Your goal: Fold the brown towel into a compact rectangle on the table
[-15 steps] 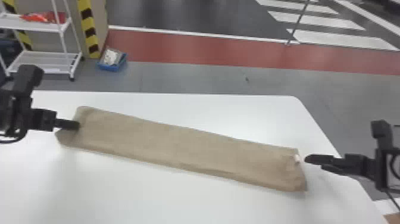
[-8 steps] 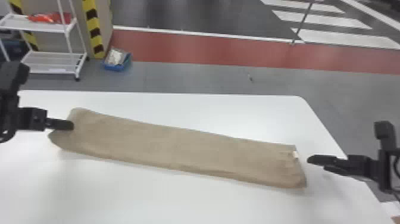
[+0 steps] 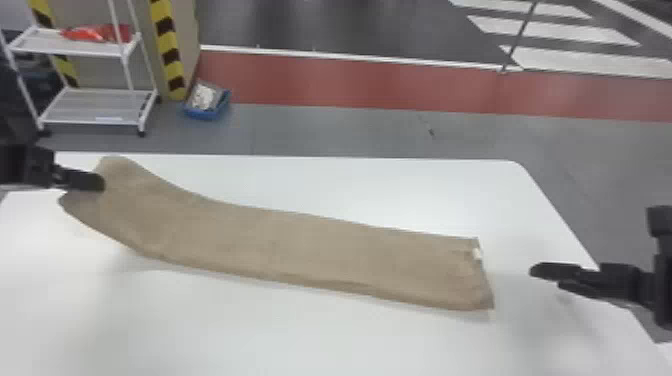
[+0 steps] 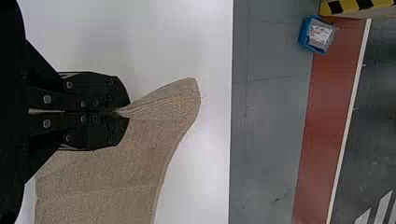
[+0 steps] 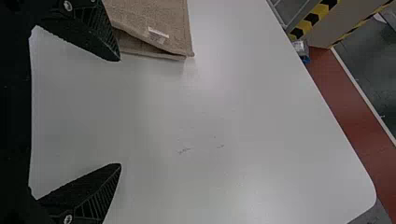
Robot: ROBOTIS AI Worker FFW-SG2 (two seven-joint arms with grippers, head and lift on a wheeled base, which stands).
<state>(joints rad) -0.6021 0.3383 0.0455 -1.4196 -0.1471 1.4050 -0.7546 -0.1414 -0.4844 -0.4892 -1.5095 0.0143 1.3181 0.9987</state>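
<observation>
L claw (image 3: pixel 102 183), mid-L of head view, clamped on L end of brown towel (image 3: pixel 145 215), has just raised it off bench (image 3: pixel 280 340); crosswise fold prob. starting. Towel runs to lower R; R claw (image 5: pixel 120 112), far R, fingers apart.

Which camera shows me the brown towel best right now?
The head view: it shows the brown towel end to end, one end lifted in the left gripper. The left wrist view shows that pinched end close up; the right wrist view, part of the other end with its white tag.
</observation>
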